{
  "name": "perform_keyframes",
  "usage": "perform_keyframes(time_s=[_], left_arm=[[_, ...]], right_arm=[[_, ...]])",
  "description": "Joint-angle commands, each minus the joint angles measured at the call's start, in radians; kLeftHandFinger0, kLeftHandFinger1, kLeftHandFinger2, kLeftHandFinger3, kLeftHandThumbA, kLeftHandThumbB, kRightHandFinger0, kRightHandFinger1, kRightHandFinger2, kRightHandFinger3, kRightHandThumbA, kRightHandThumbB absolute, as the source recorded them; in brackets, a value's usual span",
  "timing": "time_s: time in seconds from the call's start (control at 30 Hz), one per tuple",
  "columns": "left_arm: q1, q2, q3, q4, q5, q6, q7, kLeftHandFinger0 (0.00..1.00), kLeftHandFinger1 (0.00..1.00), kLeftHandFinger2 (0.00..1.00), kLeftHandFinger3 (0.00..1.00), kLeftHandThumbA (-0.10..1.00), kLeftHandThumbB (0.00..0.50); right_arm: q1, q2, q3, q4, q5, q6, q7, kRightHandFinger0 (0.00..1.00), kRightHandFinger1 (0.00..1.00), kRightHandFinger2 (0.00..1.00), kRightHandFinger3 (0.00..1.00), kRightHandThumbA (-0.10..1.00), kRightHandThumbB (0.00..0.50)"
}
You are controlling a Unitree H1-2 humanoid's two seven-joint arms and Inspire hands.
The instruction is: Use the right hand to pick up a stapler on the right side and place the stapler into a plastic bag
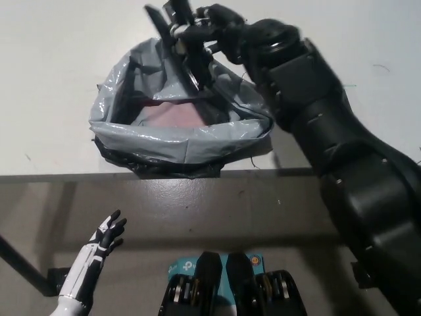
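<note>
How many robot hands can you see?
2. The white left hand hangs open at lower left; the black right hand holds a dark stapler over the grey plastic bag.

The grey plastic bag (172, 142) sits open at the near edge of the white table (46, 85); above the bag's far rim the black right hand (220, 36) grips a dark stapler (189, 66), tilted down over the bag's mouth; the white left hand (105, 236) rests below and left of the bag, fingers spread.
</note>
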Motion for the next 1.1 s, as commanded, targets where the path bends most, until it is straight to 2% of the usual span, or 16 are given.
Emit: perform_keyframes(time_s=[0.0,0.07,0.17,0.2,0.23,0.33,0.43,0.47,0.5,0.53,0.57,0.6,0.63,0.67,0.8,1.07], left_arm=[[-0.013,0.02,-0.012,-0.024,0.025,-0.023,-0.015,1.0,1.0,1.0,1.0,1.0,0.001],[-0.016,0.021,-0.013,-0.025,0.023,-0.022,-0.017,1.0,1.0,1.0,1.0,1.0,0.016],[-0.021,0.025,-0.016,-0.024,0.029,-0.026,-0.016,1.0,1.0,1.0,1.0,1.0,0.018],[-0.021,0.025,-0.017,-0.024,0.03,-0.027,-0.016,1.0,1.0,1.0,1.0,1.0,0.018],[-0.025,0.027,-0.018,-0.023,0.034,-0.023,-0.015,1.0,1.0,1.0,1.0,1.0,0.024],[-0.03,0.031,-0.02,-0.018,0.039,-0.026,-0.016,1.0,1.0,1.0,1.0,1.0,0.031],[-0.039,0.035,-0.024,-0.021,0.043,-0.014,-0.021,1.0,1.0,1.0,1.0,1.0,0.024],[-0.041,0.035,-0.026,-0.02,0.043,-0.011,-0.021,1.0,1.0,1.0,1.0,1.0,0.022],[-0.041,0.035,-0.026,-0.021,0.044,-0.008,-0.021,1.0,1.0,1.0,1.0,1.0,0.024],[-0.041,0.035,-0.026,-0.021,0.044,-0.007,-0.021,1.0,1.0,1.0,1.0,1.0,0.024],[-0.042,0.035,-0.025,-0.023,0.042,-0.003,-0.021,1.0,1.0,1.0,1.0,1.0,0.021],[-0.042,0.035,-0.025,-0.024,0.041,0.0,-0.02,1.0,1.0,1.0,1.0,1.0,0.018],[-0.042,0.035,-0.025,-0.024,0.042,0.0,-0.02,1.0,1.0,1.0,1.0,1.0,0.017],[-0.042,0.036,-0.026,-0.024,0.042,-0.001,-0.021,1.0,1.0,1.0,1.0,1.0,0.007],[-0.048,0.037,-0.026,-0.021,0.038,0.001,-0.024,1.0,1.0,1.0,1.0,1.0,0.018],[-0.071,0.043,-0.027,-0.012,0.028,0.001,-0.029,1.0,1.0,1.0,1.0,1.0,0.009]], right_arm=[[-0.083,-0.015,0.129,-0.035,-0.173,-0.21,-0.076,0.08,0.46,0.72,0.45,0.3,0.213],[-0.083,-0.02,0.195,-0.039,-0.225,-0.239,-0.102,0.09,0.44,0.66,0.39,0.34,0.195],[-0.08,-0.032,0.277,-0.02,-0.294,-0.314,-0.185,0.0,0.25,0.45,0.39,0.34,0.189],[-0.08,-0.032,0.284,-0.018,-0.298,-0.318,-0.192,0.0,0.25,0.45,0.39,0.34,0.189],[-0.077,-0.038,0.32,-0.015,-0.331,-0.353,-0.234,0.0,0.22,0.44,0.45,0.33,0.185],[-0.073,-0.05,0.375,-0.014,-0.379,-0.394,-0.29,0.0,0.19,0.41,0.45,0.34,0.173],[-0.058,-0.066,0.413,-0.015,-0.405,-0.453,-0.343,0.02,0.19,0.38,0.45,0.36,0.193],[-0.048,-0.071,0.419,-0.016,-0.409,-0.483,-0.358,0.01,0.17,0.35,0.45,0.36,0.237],[-0.042,-0.074,0.431,-0.015,-0.419,-0.489,-0.36,0.05,0.23,0.42,0.52,0.43,0.285],[-0.041,-0.074,0.436,-0.014,-0.421,-0.491,-0.36,0.05,0.23,0.42,0.52,0.43,0.285],[-0.036,-0.08,0.463,-0.014,-0.435,-0.504,-0.31,0.43,0.63,0.82,0.92,0.67,0.4],[-0.034,-0.084,0.48,-0.013,-0.438,-0.508,-0.244,0.75,0.94,1.0,1.0,0.78,0.478],[-0.033,-0.084,0.484,-0.012,-0.437,-0.505,-0.221,0.85,1.0,1.0,1.0,0.8,0.483],[-0.031,-0.085,0.486,-0.014,-0.43,-0.502,-0.183,1.0,1.0,1.0,1.0,0.82,0.499],[-0.015,-0.101,0.512,-0.031,-0.433,-0.506,-0.091,1.0,1.0,1.0,1.0,0.95,0.5],[-0.003,-0.138,0.458,-0.052,-0.396,-0.545,-0.04,1.0,1.0,1.0,1.0,1.0,0.5]])
